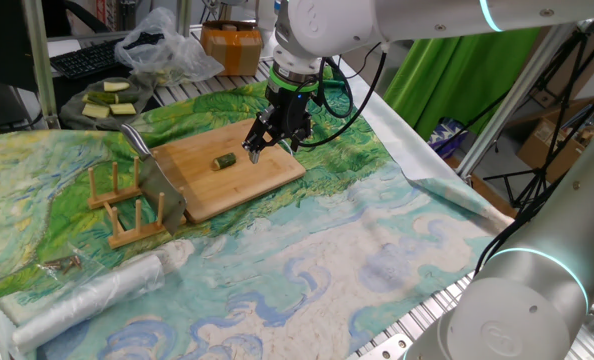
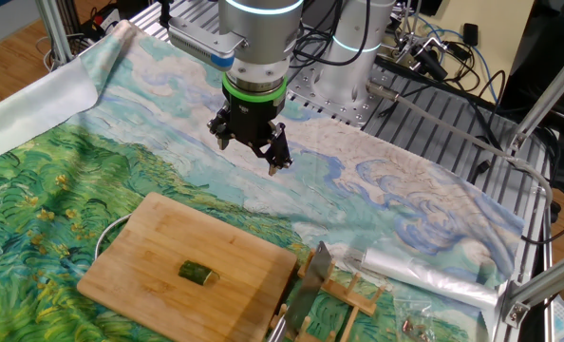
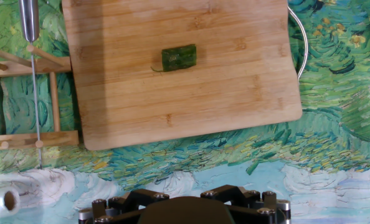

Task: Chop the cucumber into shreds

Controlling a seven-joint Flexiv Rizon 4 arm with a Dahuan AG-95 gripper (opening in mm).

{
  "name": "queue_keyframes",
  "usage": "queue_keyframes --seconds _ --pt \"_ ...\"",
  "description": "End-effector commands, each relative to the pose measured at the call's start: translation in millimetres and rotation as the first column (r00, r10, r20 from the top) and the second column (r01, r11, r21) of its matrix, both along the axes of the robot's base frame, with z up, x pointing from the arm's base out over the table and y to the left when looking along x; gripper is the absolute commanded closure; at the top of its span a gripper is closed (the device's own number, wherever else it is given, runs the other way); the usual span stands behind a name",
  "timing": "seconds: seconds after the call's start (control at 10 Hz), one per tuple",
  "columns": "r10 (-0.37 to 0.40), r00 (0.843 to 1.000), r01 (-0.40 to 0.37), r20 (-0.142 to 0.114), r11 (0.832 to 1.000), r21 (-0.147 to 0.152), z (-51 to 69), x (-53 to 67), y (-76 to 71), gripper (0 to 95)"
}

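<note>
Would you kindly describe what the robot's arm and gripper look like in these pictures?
The arm is glossy white with rounded joints and thin glowing cyan rings. Near the wrist sits a bright green ring over a black collar. The gripper is black metal with linked, angular fingers and visible bolts. Black cables loop beside the wrist.

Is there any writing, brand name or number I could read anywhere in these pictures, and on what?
None can be read.
The cutting board, cucumber and painted tablecloth carry no text.
The keyboard keys are too small to read.
</note>
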State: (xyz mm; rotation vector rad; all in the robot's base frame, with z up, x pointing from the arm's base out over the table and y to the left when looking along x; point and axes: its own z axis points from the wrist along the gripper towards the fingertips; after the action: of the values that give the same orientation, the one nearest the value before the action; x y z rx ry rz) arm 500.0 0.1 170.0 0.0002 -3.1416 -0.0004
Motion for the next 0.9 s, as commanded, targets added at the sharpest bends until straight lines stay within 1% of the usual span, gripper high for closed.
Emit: queue_keyframes --seconds 0.1,0.6,0.9 --pt "-0.056 0.996 0.054 0.075 0.998 0.03 -0.2 0.1 0.0 95.0" --pt "-0.055 0.996 0.052 0.074 0.998 0.033 -2.0 0.3 0.4 95.0" --pt "-0.051 0.996 0.049 0.074 0.998 0.034 -6.6 2.5 4.2 95.0"
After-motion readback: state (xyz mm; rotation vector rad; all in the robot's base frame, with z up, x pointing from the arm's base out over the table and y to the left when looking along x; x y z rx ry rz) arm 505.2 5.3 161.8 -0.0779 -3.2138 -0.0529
